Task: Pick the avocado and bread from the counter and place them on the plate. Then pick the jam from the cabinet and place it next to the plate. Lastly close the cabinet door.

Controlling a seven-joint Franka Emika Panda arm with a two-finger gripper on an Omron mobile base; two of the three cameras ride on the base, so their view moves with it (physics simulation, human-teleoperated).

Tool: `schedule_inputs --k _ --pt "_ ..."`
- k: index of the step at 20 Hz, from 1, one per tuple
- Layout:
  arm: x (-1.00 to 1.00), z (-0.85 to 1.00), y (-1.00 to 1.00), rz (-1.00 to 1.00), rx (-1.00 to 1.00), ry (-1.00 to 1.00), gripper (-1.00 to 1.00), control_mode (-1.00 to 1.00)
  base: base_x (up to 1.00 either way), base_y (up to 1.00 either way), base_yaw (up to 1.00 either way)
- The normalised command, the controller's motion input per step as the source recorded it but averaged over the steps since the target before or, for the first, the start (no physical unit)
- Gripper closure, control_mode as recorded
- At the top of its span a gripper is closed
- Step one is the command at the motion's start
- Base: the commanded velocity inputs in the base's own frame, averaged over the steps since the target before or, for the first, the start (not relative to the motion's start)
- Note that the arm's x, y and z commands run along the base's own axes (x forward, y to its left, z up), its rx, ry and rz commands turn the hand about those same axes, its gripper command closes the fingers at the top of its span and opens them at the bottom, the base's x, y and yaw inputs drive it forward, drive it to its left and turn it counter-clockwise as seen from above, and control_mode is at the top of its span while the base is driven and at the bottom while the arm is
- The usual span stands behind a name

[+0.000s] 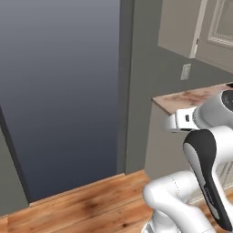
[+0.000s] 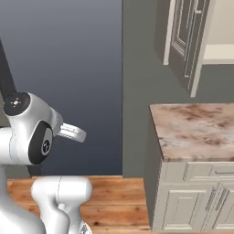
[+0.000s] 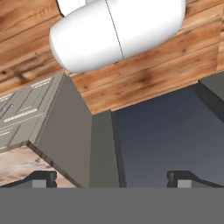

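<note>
A glossy white arm (image 1: 182, 200) of rounded, bulbous segments is seen beside the counter (image 2: 196, 130). Black inset panels are set at its joints, and one dark round cap (image 2: 16, 103) is marked with small pale dots.

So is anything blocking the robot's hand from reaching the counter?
Nothing visible is. The open gripper looks past the corner of the counter, with only air between them. The cabinet door hangs open above it, out of the way.
</note>
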Motion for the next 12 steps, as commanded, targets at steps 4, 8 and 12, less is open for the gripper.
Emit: schedule_inputs --k 4,8,12 --pt "0.00 0.00 0.00 0.00 0.00 0.00 -1.00 1.00 -0.16 0.00 -0.33" --pt "0.00 0.00 0.00 0.00 0.00 0.00 -1.00 1.00 -0.11 -0.01 -0.34" --pt "0.00 0.00 0.00 0.00 0.00 0.00 -1.00 1.00 -0.05 -0.01 -0.36"
